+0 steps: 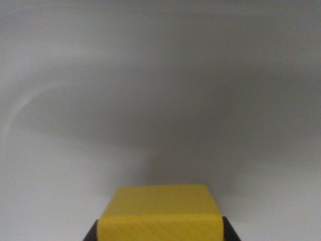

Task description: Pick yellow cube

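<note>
A yellow cube (160, 213) fills the bottom middle of the wrist view, its top face and front face both showing. Dark fingertips (91, 234) of my gripper (160, 232) press against its two sides at the lower corners, one at the wrist view's left and one at the wrist view's right. The gripper is shut on the cube. Most of each finger is cut off by the frame's bottom edge.
A plain pale grey surface (160, 90) spreads behind the cube, with a broad soft shadow across the middle and a faint curved light arc at the wrist view's left.
</note>
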